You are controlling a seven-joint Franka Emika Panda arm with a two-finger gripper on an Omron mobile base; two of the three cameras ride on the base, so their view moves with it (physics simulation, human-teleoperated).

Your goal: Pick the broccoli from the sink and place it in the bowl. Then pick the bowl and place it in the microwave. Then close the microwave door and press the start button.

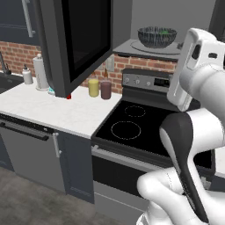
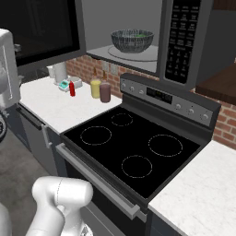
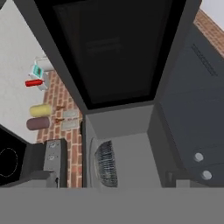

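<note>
Our hand's fingers stand spread, holding nothing, while we see the bowl [image 1: 157, 36] inside the microwave [image 2: 184, 41], upper right of the frame, microwave door [image 1: 77, 39] open

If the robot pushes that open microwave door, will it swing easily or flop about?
Probably it swings stiffly as one piece: the microwave door is a rigid framed panel with a glass window. It stands wide open, so the push likely needs a long sweep. The bowl sits well inside and shouldn't block it.
</note>
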